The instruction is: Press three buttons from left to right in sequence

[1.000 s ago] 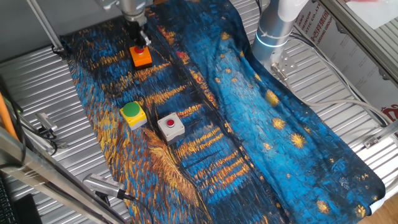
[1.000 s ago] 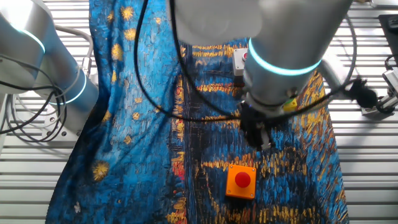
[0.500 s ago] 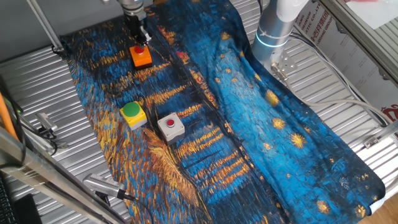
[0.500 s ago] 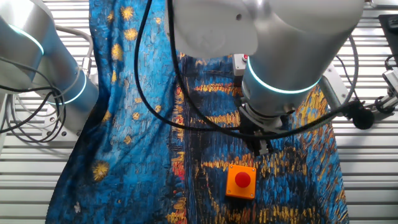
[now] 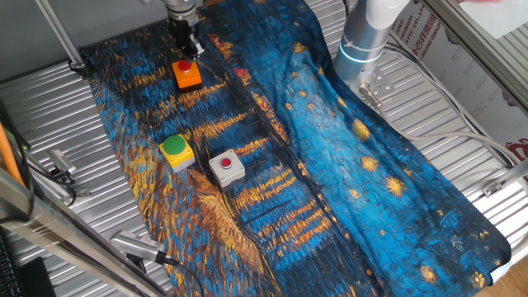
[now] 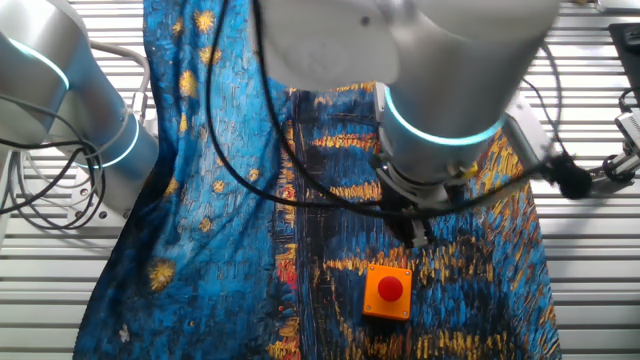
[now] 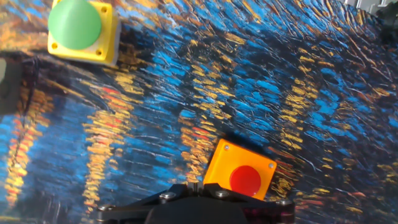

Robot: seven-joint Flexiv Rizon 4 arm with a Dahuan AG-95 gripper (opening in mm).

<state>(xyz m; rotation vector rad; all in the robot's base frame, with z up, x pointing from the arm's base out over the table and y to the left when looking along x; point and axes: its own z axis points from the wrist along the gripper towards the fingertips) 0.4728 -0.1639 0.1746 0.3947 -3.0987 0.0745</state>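
Observation:
Three buttons stand on the blue painted cloth. The orange box with red cap (image 5: pixel 188 74) is farthest, the yellow box with green cap (image 5: pixel 176 149) and the grey box with red cap (image 5: pixel 227 166) are nearer. My gripper (image 5: pixel 186 46) hangs just above and behind the orange box, not touching it. In the other fixed view the gripper (image 6: pixel 420 236) is just above the orange box (image 6: pixel 388 291). The hand view shows the fingertips (image 7: pixel 194 185) pressed together, shut and empty, beside the orange box (image 7: pixel 241 174). The green cap (image 7: pixel 76 22) shows at the top left.
The cloth (image 5: pixel 330 165) covers a ribbed metal table (image 5: pixel 49 107). The arm's base (image 5: pixel 363 41) stands at the back right. Metal rods and a clamp (image 5: pixel 58 173) lie along the left edge. Cables (image 6: pixel 40 190) run by the base.
My gripper has kept its height above the orange box and shifted only slightly. The buttons have not moved.

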